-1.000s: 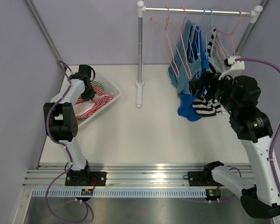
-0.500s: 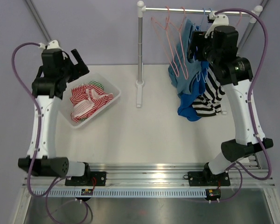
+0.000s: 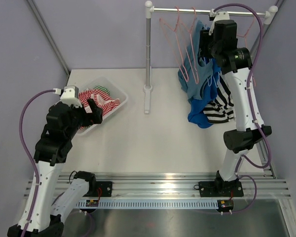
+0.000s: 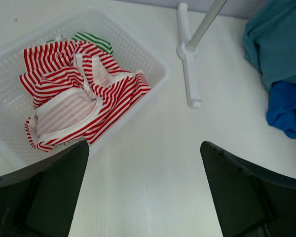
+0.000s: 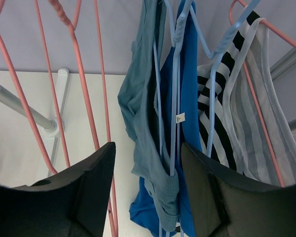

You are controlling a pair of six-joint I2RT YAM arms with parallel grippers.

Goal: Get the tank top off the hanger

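R gripper (image 5: 148, 147): jaws spread wide, nothing pinched. It's up at the rail (image 3: 207, 10), looking down the row of hangers. In R wrist view the teal tank top (image 5: 144, 116) hangs in line w/ the gap between the fingers (image 5: 91, 190). Can't tell if either pad touches fabric. Teal top sits on a light-blue hanger (image 5: 174, 74), fabric bunched at the lower end.

Just right of it: blue tank top (image 5: 190, 106), on the same or the next blue hanger, can't tell which. Then b/w striped top (image 5: 221, 116) w/ 2nd blue hanger (image 5: 232, 31) in front of it. Then pale grey-striped top (image 5: 269, 143) on a pink hanger (image 5: 260, 113). Left of teal: bare pink hangers (image 5: 63, 14). Rack pole (image 5: 19, 106) sits behind, lower left.

Top view: all garments bunch on the right half of the rail. Hems of the blue + b/w tops droop toward the table (image 3: 153, 143); contact w/ it unclear.

L gripper (image 4: 144, 148): released, empty, fingers well apart. Hovers over the table near the white basket (image 4: 138, 52), cam tilted down at it. Basket holds red/white striped tops (image 4: 84, 94) in a pile, plus a bit of green/white striped fabric (image 4: 93, 42) at the far side. Rack foot (image 4: 187, 74) is right of the basket, apart from it. Edges of teal + blue fabric show at right of L wrist view.
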